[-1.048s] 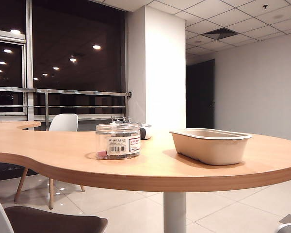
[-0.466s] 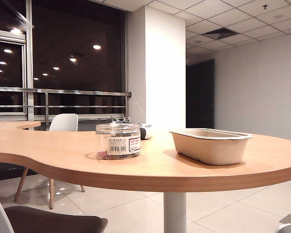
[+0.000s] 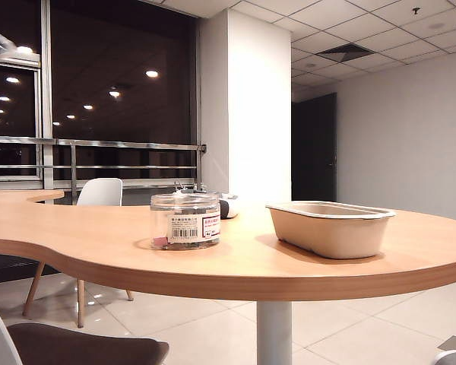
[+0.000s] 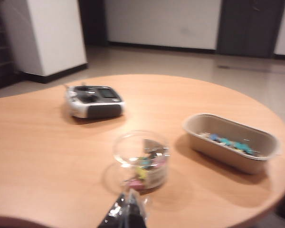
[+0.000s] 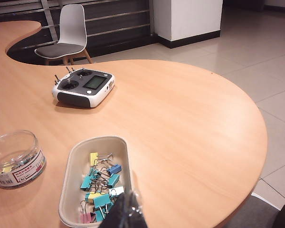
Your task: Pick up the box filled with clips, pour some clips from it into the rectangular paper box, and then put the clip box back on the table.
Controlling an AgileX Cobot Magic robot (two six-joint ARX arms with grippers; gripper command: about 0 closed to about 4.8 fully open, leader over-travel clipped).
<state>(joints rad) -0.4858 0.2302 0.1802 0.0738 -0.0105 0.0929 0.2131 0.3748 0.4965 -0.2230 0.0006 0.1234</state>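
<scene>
The box filled with clips point(image 3: 185, 220) stands upright on the table point(image 3: 235, 262) — left of the rectangular paper box point(image 3: 328, 227), the two apart. A heap of clips point(image 5: 100, 192) (blue, yellow, pink) lies in the paper box, and a few remain in the jar. A white and dark grey device point(image 5: 83, 87) sits farther back. The left gripper point(image 4: 127, 214) hangs in the air short of the jar, jaws closed and empty; the right gripper point(image 5: 126, 212) — likewise closed on nothing — hangs in the air short of the paper box.

You see a white and dark grey remote controller point(image 5: 83, 88) with two sticks and a small screen lying flat on the tabletop point(image 5: 190, 123). Beyond the curved edge stands a white chair point(image 5: 66, 35), with a railing point(image 3: 121, 144) before dark windows.
</scene>
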